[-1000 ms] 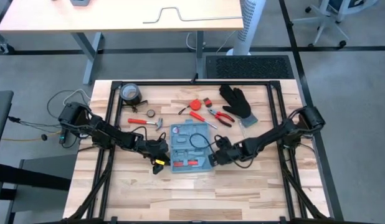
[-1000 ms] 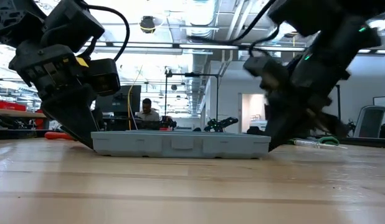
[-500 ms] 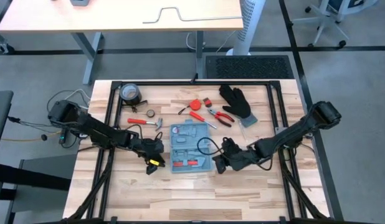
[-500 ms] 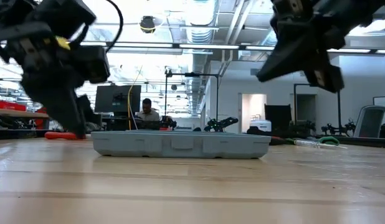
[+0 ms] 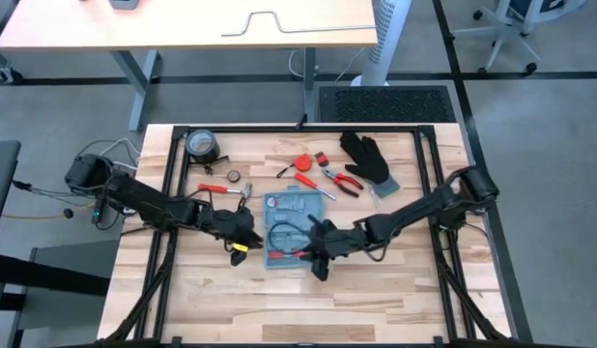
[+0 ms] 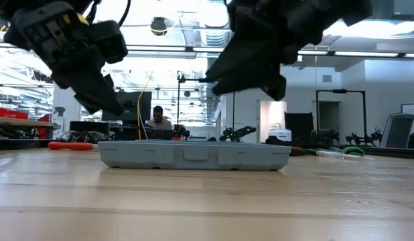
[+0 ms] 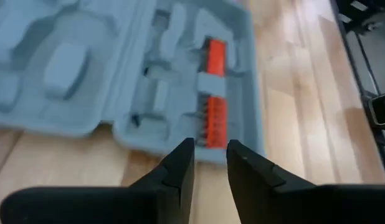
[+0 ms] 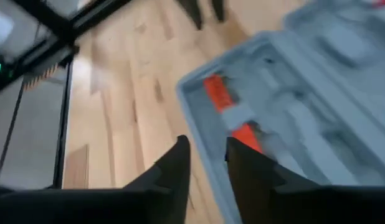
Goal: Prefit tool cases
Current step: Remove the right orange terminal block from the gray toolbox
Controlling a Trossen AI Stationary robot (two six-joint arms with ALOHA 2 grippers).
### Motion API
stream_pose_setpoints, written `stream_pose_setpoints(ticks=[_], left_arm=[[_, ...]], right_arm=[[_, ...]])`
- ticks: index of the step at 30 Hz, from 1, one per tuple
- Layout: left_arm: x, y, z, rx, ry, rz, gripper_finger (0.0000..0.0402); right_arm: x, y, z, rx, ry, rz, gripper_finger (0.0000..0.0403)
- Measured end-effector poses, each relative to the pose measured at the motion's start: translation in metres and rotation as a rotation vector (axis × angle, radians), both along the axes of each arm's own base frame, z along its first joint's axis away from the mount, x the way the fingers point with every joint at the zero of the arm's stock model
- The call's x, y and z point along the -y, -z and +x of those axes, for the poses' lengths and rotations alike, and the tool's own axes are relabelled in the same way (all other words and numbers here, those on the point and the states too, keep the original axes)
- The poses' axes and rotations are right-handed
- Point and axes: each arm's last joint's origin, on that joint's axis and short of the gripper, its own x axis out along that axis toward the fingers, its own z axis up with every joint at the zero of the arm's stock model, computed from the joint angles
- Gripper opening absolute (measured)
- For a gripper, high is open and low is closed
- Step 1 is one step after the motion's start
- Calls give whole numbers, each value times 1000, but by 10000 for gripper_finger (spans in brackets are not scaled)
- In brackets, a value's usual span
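The light-blue tool case lies open and flat on the wooden table, its grey-blue moulded slots facing up; it also shows in the low view. A red strip of bits sits in a slot by its near edge. My left gripper hangs above the table by the case's left side. My right gripper hovers over the case's near edge. Each gripper's fingers stand a narrow gap apart with nothing between them.
Behind the case lie a red-handled hammer, a tape roll, a red tool, red pliers and a black glove. A black frame rims the table. Bare wood lies on the near side.
Both grippers have lifted off the table from the case's left and right ends. My right gripper has then swung toward the near edge and leftward, and is now above the case's near edge. The case has stayed in place.
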Motion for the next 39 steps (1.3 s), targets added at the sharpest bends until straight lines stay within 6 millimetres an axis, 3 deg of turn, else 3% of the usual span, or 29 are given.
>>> stream_pose_setpoints(ticks=[7, 13, 22, 33, 39], left_arm=[[13, -10, 25, -94, 64, 159, 86], [19, -2, 41, -125, 79, 227, 86], [18, 8, 41, -168, 85, 259, 86], [18, 8, 41, -173, 72, 276, 86], [18, 8, 41, -173, 72, 277, 86]], right_arm=[[9, 15, 26, -153, -97, -114, 180], [4, 22, 38, -189, -233, -249, 196], [6, 24, 46, -197, -331, -368, 194], [27, 24, 51, -194, -332, -402, 194], [19, 28, 52, -174, -363, -413, 194]])
